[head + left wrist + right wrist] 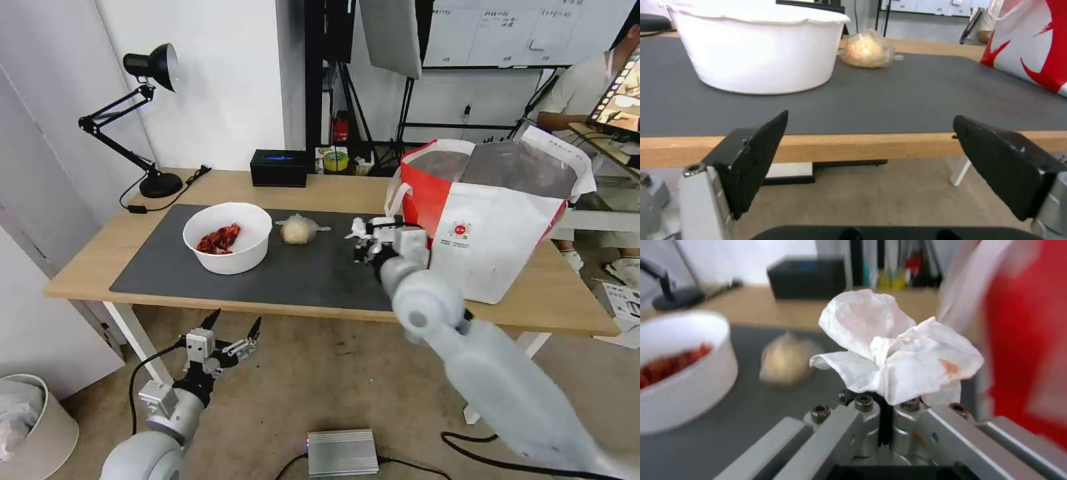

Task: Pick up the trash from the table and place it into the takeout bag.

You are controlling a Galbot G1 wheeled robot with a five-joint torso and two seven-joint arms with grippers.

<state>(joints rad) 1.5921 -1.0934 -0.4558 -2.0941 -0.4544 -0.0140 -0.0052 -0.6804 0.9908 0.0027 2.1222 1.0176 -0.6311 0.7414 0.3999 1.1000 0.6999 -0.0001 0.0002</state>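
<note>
Crumpled tissue (896, 356) pinched in closed right tool (885, 406), beside takeout bag (497, 233)

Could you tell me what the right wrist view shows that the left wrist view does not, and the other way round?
Right wrist view: the right gripper shut on the crumpled white tissue, with an orange stain, plus the black box and the red scraps inside the bowl.

Left wrist view: the left gripper, open, below the table edge, and the floor beneath.

Both: the white bowl, the clear bag with beige lump, the dark mat and the red-and-white takeout bag.
</note>
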